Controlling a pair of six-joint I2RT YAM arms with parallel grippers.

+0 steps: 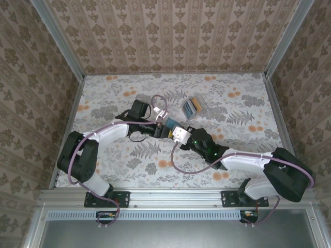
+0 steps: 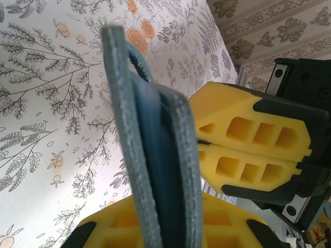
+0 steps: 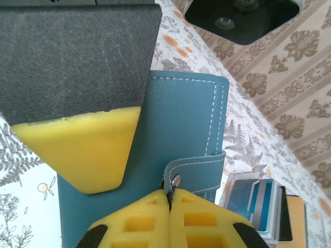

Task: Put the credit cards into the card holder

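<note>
— So, nearest entry?
— Entry one: right gripper, fingers pinching tight on the snap tab, which is sitting at 12 o'clock from them.
— Next?
— Entry two: card holder, folded, standing on edge, long axis running 12 to 6. The left gripper is clamping its faces, so both arms are touching it.
— Farthest?
— Entry three: credit cards, standing together in a clear plastic box on the table at 1 o'clock from the holder, apart. The folded flap, I judge, is barring entry.
</note>
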